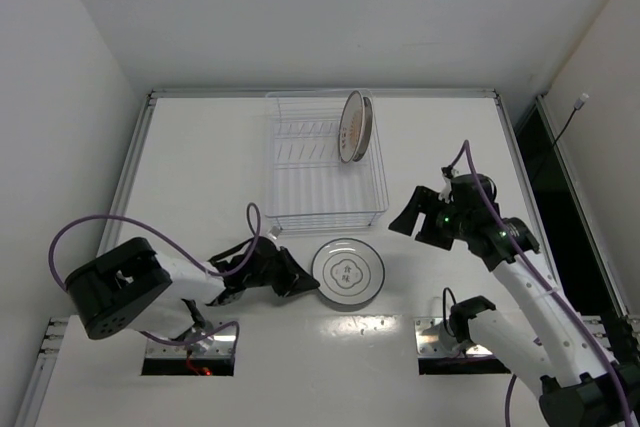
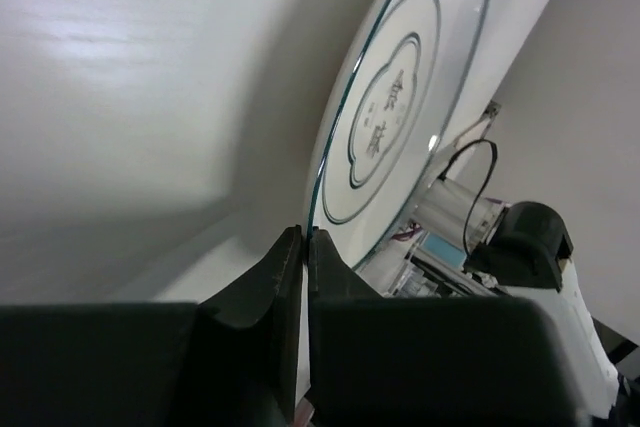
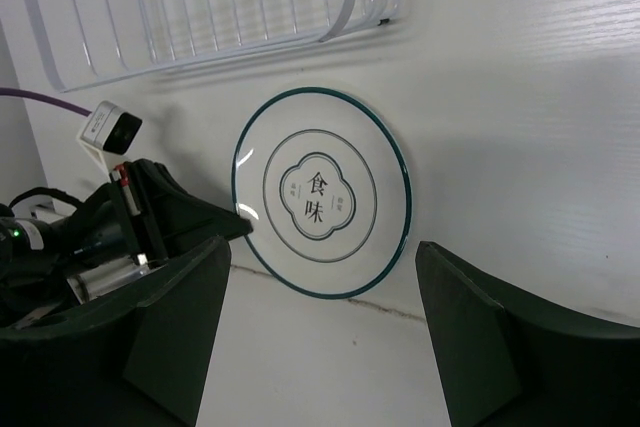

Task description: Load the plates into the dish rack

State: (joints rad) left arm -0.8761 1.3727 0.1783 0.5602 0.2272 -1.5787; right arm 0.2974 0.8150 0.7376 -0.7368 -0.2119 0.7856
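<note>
The left arm's purple cable (image 1: 72, 235) loops out at the far left of the top view. The arm lies low over the table (image 1: 200, 167), so the left gripper (image 1: 292, 277) shows there only as a dark mass against the left edge of the white plate (image 1: 348, 271). Its own wrist view settles the grip. The two fingers (image 2: 270, 297) are pressed together, and the plate's rim (image 2: 322, 162) runs down into the seam between their tips. How deep the rim sits in the pinch is hidden. That view cuts off the top end of the plate and shows it steeply foreshortened.

The plate lies on the table just in front of the dish rack (image 1: 320, 202), outside it. The right wrist view shows it whole (image 3: 320, 192), with a dark green rim line, grey rings and printed characters in the centre.

The rack holds two plates close together, standing on edge at the far right end. Any pattern on them is too small to read. The right wrist view catches only the rack's near wires (image 3: 200, 17).

On the right, the right gripper (image 1: 416, 211) hangs above the table with its jaws spread wide and nothing between them (image 3: 320, 332).
</note>
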